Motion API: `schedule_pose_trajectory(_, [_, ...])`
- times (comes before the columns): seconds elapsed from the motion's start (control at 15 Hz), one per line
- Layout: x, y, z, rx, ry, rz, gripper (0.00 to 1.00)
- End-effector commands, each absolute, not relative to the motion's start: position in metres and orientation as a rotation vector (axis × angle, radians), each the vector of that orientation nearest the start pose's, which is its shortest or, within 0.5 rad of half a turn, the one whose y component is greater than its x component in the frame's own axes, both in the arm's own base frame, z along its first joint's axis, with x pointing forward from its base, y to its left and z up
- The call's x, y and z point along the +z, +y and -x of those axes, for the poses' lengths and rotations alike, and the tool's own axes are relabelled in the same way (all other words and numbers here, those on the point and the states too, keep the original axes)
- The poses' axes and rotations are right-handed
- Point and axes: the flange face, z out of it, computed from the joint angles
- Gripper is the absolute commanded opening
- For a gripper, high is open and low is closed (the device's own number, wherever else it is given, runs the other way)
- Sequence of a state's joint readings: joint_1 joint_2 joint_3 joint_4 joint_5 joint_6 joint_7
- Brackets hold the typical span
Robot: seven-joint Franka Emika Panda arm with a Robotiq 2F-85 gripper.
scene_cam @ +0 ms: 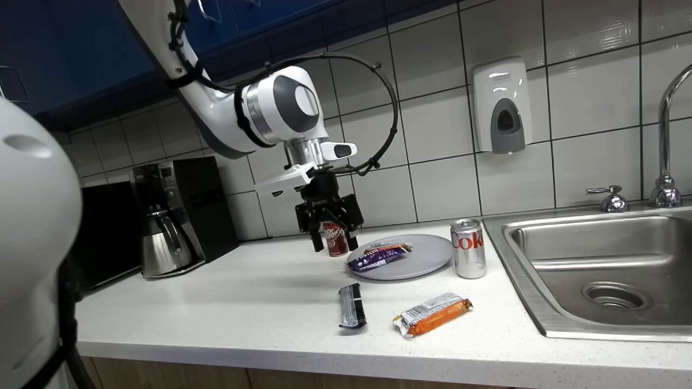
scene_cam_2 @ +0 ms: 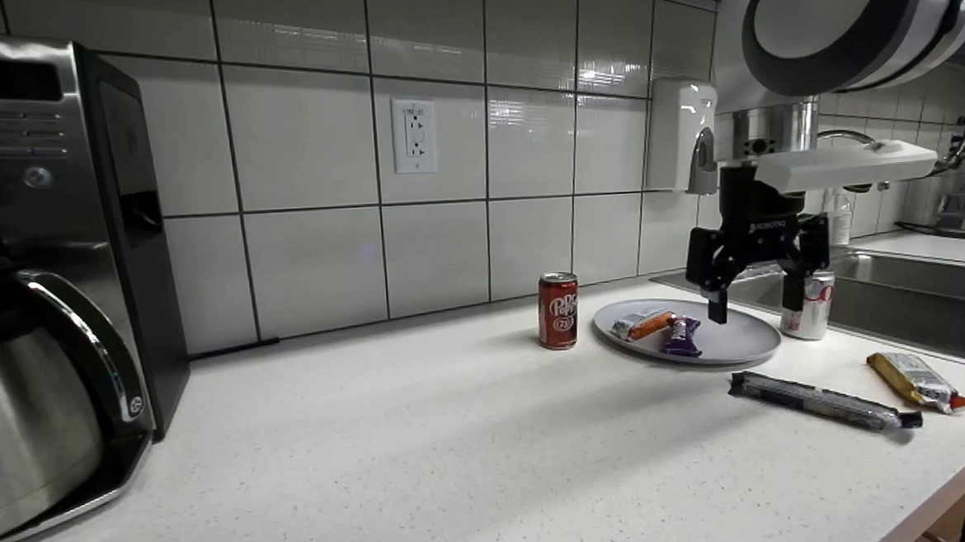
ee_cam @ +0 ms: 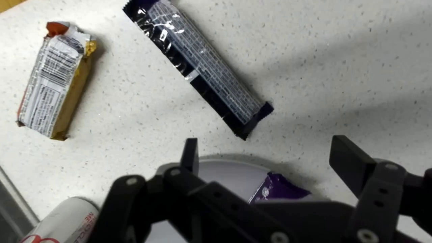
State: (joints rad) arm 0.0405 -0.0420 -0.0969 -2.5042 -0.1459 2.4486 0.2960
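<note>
- The rounded arm [scene_cam: 221, 120] is shining glossy white, with dark grey panels [scene_cam: 286, 102].
- A black cable [scene_cam: 396, 105] is looping outward, bound by black straps [scene_cam: 185, 78].
- A silvery collar [scene_cam_2: 780, 123] is gleaming above a white bracket [scene_cam_2: 844, 165].
- The black claw [scene_cam_2: 755, 301] is bearing pale "ROBOTIQ" lettering [scene_cam_2: 767, 225] and round grey screws [ee_cam: 279, 237].

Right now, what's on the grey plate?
On the grey plate lie a purple packet and an orange-and-white packet. The surface directly beneath them is covered and can't be seen. In the wrist view, the open gripper hides part of the plate.
</note>
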Motion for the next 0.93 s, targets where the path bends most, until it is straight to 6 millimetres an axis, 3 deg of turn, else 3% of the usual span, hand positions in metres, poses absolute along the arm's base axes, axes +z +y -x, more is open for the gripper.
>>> schedule_pose_trajectory(0.0, [0.303,-0.022,-0.438,0.023,0.161,3.213,1.0])
schedule_pose_trajectory(0.07, [0.297,-0.022,-0.452,0.02,0.26,3.218,1.0])
schedule_pose_trajectory(0.87, [0.295,-0.021,-0.444,0.032,0.187,3.221,1.0])
